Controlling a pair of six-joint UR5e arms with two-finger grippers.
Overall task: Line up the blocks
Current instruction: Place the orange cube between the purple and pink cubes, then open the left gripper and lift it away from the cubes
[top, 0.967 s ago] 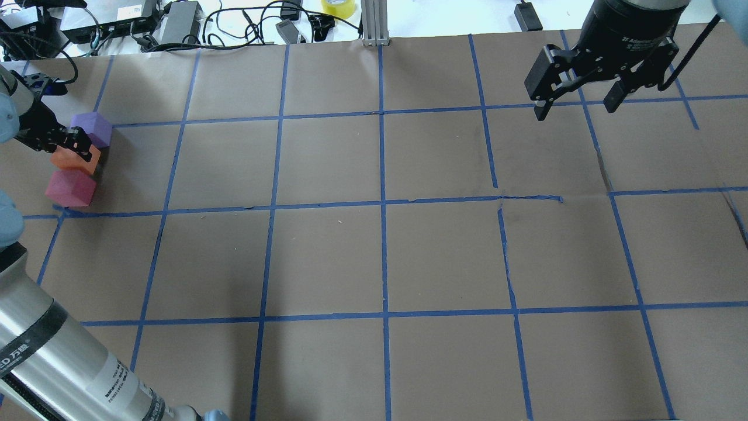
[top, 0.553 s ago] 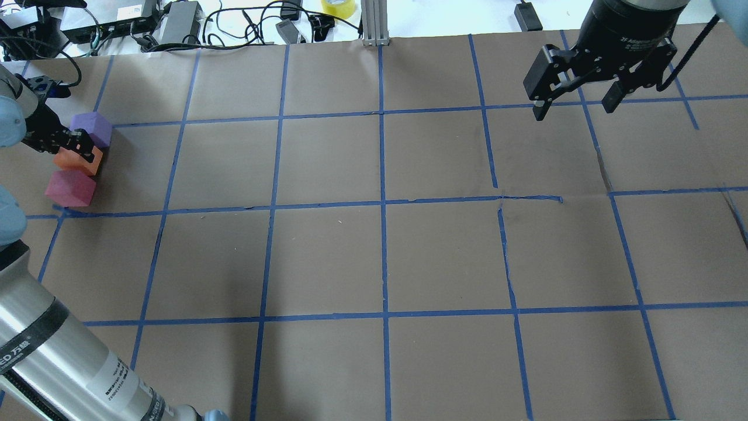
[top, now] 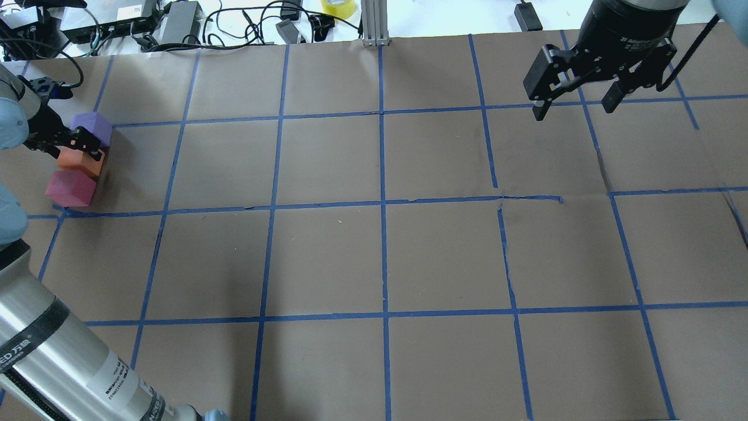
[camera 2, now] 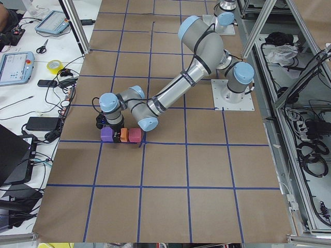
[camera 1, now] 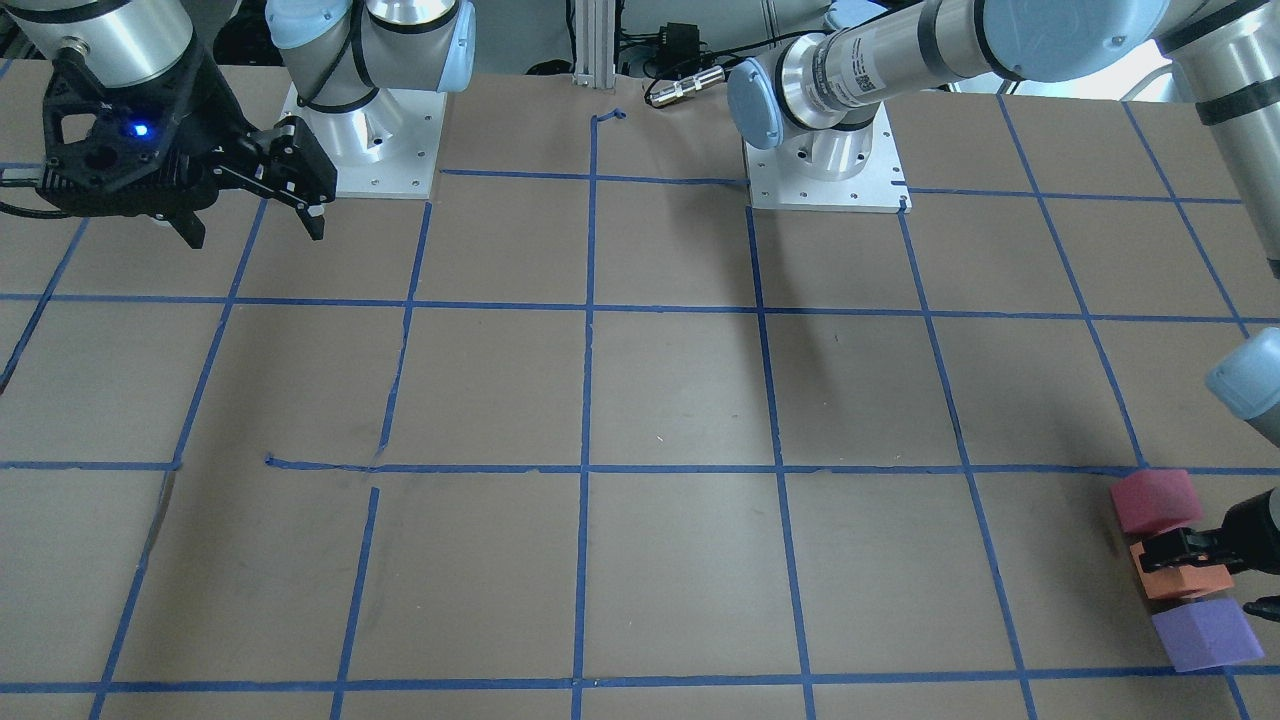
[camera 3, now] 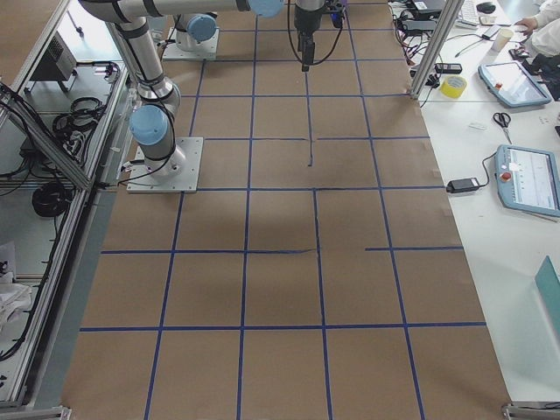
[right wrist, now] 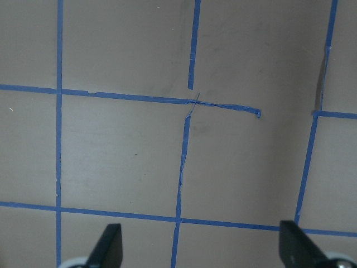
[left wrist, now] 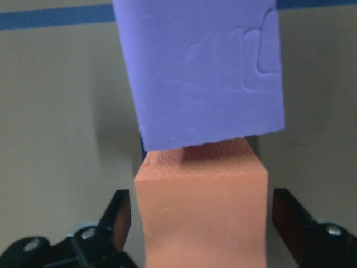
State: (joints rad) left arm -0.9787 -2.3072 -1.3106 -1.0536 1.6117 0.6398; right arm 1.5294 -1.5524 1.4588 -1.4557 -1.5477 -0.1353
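Three foam blocks lie in a touching row at the table's far left: purple [top: 92, 125], orange [top: 82, 161], pinkish red [top: 70, 188]. They also show in the front view as red [camera 1: 1155, 500], orange [camera 1: 1185, 582] and purple [camera 1: 1205, 635]. My left gripper [top: 82, 151] is low over the orange block [left wrist: 201, 218]. Its fingers [left wrist: 118, 215] stand on either side with small gaps, so it is open. The purple block [left wrist: 201, 72] lies just beyond. My right gripper [top: 572, 110] hangs open and empty over the far right, also seen in the front view [camera 1: 257, 232].
The table is brown paper with a blue tape grid [top: 383, 204]. Cables, power bricks and a tape roll [top: 339, 7] lie beyond the far edge. My left arm's silver link [top: 52, 356] crosses the near left corner.
My left gripper has shifted slightly to the right and toward the near side. The orange block has settled in line between the purple and red blocks. The right arm has hardly moved.
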